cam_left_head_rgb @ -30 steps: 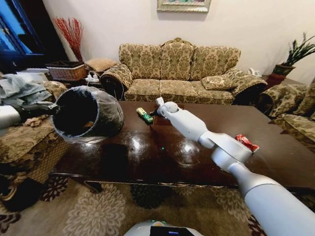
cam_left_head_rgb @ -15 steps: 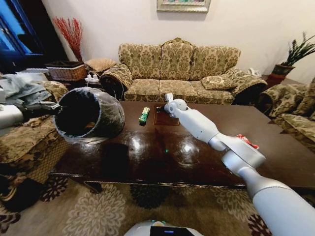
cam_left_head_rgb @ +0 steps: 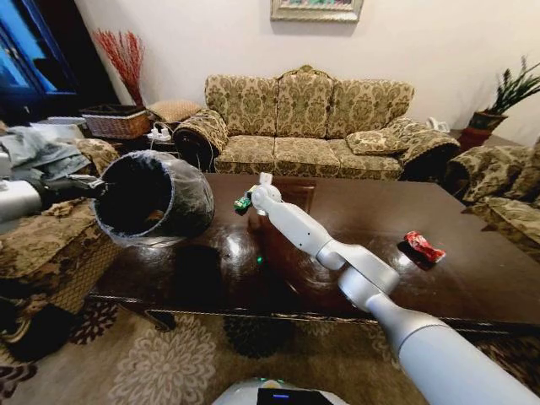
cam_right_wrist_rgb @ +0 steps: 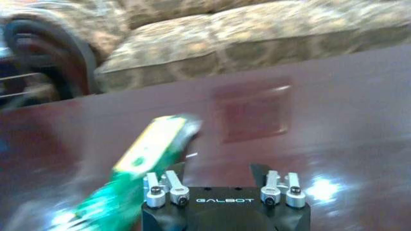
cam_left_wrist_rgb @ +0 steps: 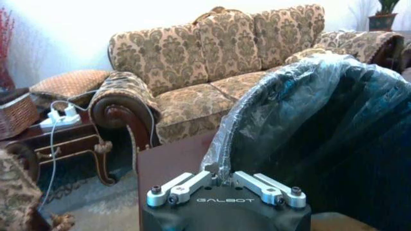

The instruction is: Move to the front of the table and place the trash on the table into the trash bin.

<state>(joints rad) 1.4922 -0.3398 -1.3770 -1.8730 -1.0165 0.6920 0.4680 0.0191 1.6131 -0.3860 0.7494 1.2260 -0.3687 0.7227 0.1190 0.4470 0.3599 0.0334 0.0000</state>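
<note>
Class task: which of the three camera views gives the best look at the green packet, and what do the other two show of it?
The right wrist view: the green packet lies large and close, just ahead of the right pincer, though blurred. The head view shows the packet as a small patch on the table beside that pincer. The left wrist view faces the trash bin and sofa instead.

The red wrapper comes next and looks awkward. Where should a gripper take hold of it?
The crumpled red wrapper lies low and elongated on the table, clear of other things. Probably best to come straight down and pinch across its narrow middle, where the crumple bunches highest.
</note>
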